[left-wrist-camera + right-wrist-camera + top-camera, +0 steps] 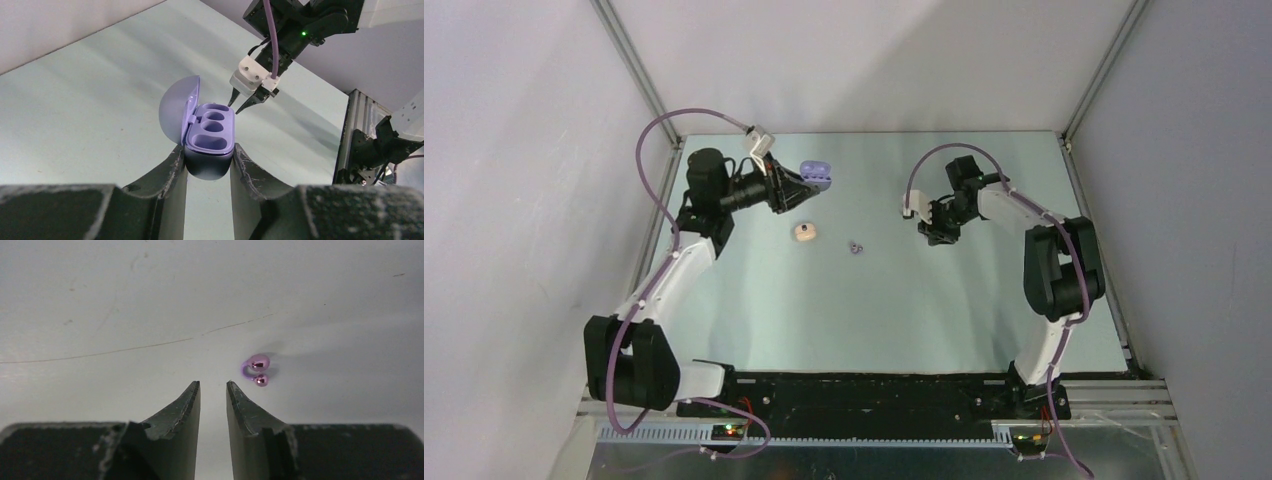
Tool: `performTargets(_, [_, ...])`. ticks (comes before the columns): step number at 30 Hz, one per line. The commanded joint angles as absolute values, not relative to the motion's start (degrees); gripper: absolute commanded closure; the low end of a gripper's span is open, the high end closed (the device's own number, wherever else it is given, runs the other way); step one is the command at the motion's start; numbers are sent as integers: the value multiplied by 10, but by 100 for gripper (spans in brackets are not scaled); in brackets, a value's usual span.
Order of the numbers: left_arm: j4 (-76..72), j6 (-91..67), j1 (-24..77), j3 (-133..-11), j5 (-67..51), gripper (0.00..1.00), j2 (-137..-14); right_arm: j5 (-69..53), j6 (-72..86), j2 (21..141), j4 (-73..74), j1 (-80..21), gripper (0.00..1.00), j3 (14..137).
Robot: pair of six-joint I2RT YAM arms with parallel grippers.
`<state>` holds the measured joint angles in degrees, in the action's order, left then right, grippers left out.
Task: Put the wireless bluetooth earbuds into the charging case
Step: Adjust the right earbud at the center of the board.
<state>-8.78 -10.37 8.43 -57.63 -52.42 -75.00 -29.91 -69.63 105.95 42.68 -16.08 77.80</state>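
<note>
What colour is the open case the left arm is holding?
The case is lilac purple, clearest in left wrist view.

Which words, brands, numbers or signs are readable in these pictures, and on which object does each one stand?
None can be read.
The open purple charging case in the left gripper shows no print on its lid or tray.
The cream case and the purple earbuds are too small to show any mark.
The white connector block on the right arm bears no legible label.

No legible text, no brand mark, no number or sign in any view, charging case [210, 146] unlabelled.
</note>
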Motion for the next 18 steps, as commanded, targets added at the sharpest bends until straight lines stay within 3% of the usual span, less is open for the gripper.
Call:
performTargets(1, [-90,-72,80,-598,-518,100,-756,-293,-766,1083,399,-153,69,784])
performTargets(18, [-117,-102,82,-605,-503,100,-801,-318,-812,1126,438,-132,68,832])
